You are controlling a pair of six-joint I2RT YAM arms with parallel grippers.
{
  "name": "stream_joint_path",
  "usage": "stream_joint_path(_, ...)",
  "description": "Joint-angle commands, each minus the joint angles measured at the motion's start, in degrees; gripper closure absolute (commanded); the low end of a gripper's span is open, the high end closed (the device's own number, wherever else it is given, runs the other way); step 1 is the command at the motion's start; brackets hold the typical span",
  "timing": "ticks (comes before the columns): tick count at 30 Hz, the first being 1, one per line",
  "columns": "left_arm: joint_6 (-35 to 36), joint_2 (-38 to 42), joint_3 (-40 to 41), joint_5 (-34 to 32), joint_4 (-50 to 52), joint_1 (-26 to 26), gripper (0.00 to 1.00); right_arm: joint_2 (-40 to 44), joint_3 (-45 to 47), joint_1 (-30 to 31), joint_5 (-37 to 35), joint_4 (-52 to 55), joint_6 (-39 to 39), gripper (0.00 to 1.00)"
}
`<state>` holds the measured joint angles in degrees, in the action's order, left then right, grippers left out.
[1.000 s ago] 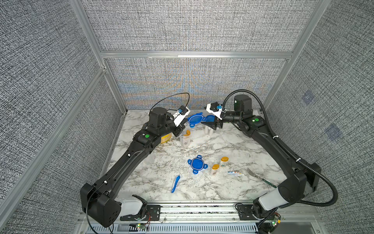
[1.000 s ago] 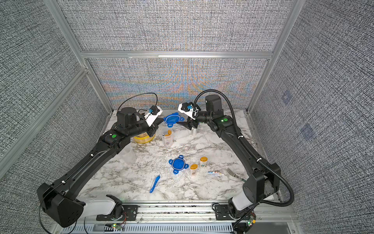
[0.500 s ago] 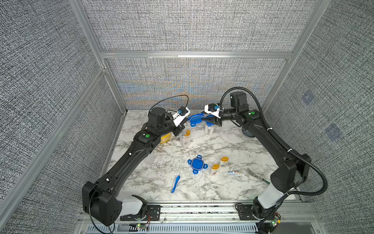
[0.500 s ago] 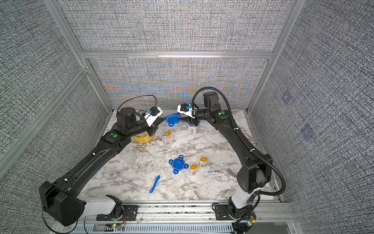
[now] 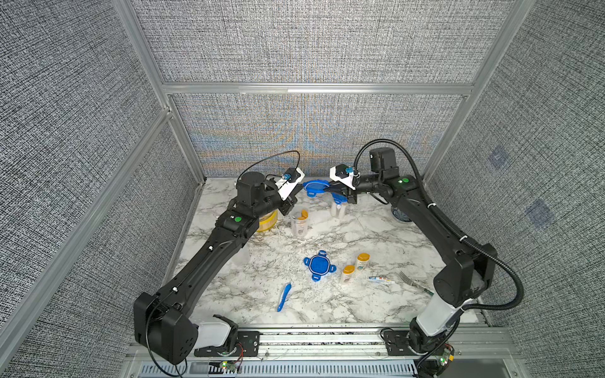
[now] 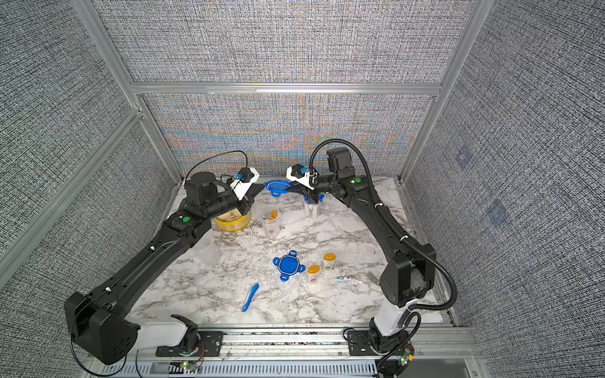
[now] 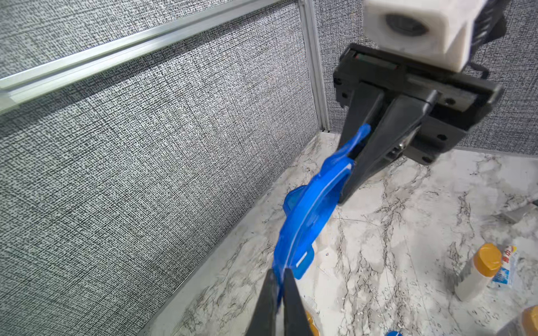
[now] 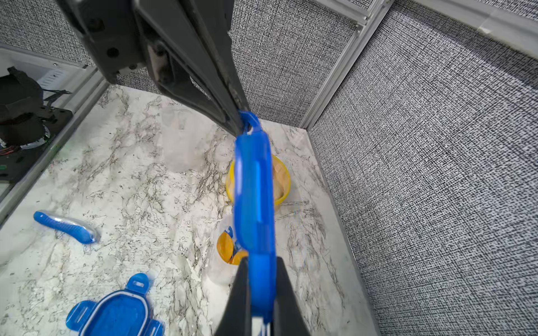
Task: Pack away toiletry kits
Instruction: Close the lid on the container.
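A blue clip lid [image 5: 315, 188] [image 6: 276, 187] hangs in the air at the back of the table, held edge-on from both sides. My left gripper [image 7: 279, 276] [image 5: 299, 189] is shut on one tab of it, my right gripper [image 8: 260, 261] [image 5: 327, 189] on the opposite edge. Below the lid stands an open clear tub [image 5: 299, 223] with orange-capped bottles inside. A lidded tub [image 5: 339, 207] sits under my right wrist. Two bottles [image 5: 355, 268], a toothpaste tube [image 5: 381, 279], a blue toothbrush [image 5: 284, 297] and another lid [image 5: 319, 265] lie near the front.
A yellow steamer [image 5: 269, 221] stands under my left wrist, near the back left. Another clear tub [image 6: 206, 248] stands beside my left forearm. A dark bowl [image 5: 401, 214] shows behind my right arm, and a fork [image 5: 412, 283] lies at the front right.
My right gripper came in from the right and shut on the free edge of the lid. My left gripper stayed at the lid's other side.
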<state>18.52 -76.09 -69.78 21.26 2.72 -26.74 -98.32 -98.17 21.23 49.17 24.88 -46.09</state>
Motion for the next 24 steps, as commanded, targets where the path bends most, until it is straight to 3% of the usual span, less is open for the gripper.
stream_joint_path(1,-6.02,0.54,1.31,-4.34,-0.58,0.65,0.47,0.93,1.35,-0.17,-2.31,-5.54,4.07,1.00)
stream_joint_path(6,-15.38,5.15,5.26,-12.81,2.33,1.46,0.36,3.15,12.02,0.21,-6.80,-22.63,-2.01,1.00)
stream_joint_path(12,-27.18,8.55,6.64,-15.10,7.94,4.10,0.27,0.84,20.69,3.25,-13.35,-38.32,-22.27,1.00)
stream_joint_path(19,-28.14,7.60,6.57,-15.56,10.40,4.42,0.27,-4.67,23.79,6.64,-20.38,-48.07,-37.92,1.00)
stream_joint_path(24,-27.69,6.24,6.42,-16.07,9.77,4.55,0.26,-8.31,23.39,10.67,-32.92,-48.52,-44.63,1.00)
